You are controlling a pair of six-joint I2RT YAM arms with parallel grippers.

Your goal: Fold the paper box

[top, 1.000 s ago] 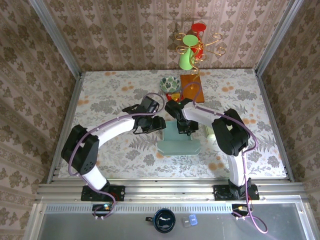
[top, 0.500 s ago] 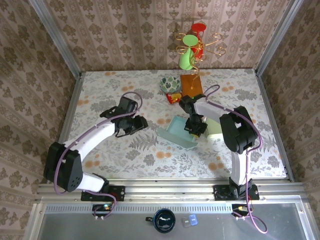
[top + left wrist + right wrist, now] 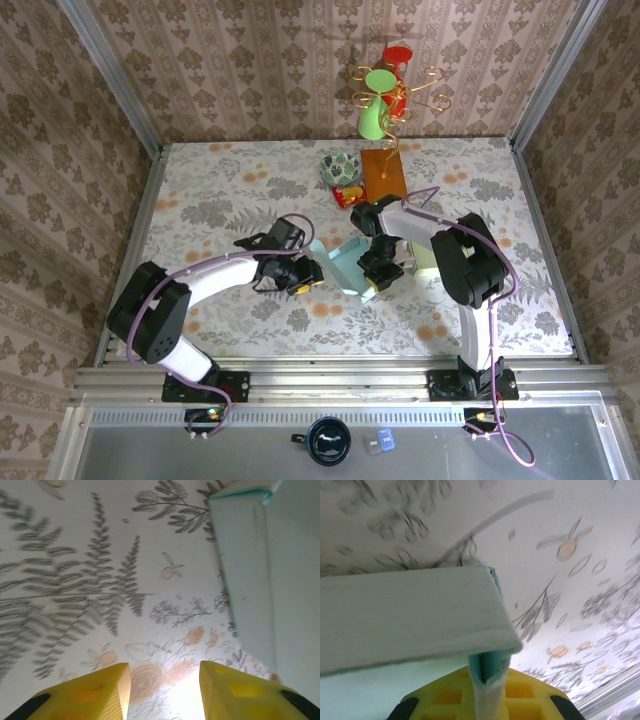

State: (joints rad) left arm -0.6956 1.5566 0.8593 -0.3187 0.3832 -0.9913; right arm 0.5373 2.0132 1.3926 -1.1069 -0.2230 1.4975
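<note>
The left arm (image 3: 215, 272) curves low from its base toward the middle of the surface (image 3: 220, 200), with its wrist pointing right. The left fingers (image 3: 300, 275) are spread with nothing between them, and they hang over the floral pattern just beside the paper box's left wall.

The paper box (image 3: 343, 262) is pale teal. It sits askew near the middle of the surface, between the two sets of fingers.

The right arm (image 3: 470, 260) bends at a raised elbow and reaches left. The right fingers (image 3: 380, 270) are closed on the box's right wall, pinching the paper edge between yellow pads (image 3: 520, 700).

Beyond the box, toward the back, a red packet (image 3: 348, 195), a patterned bowl (image 3: 340, 166) and a brown board (image 3: 383, 172) lie close together. A green cup (image 3: 372, 118) hangs on a gold wire stand (image 3: 405, 95) at the back wall.
</note>
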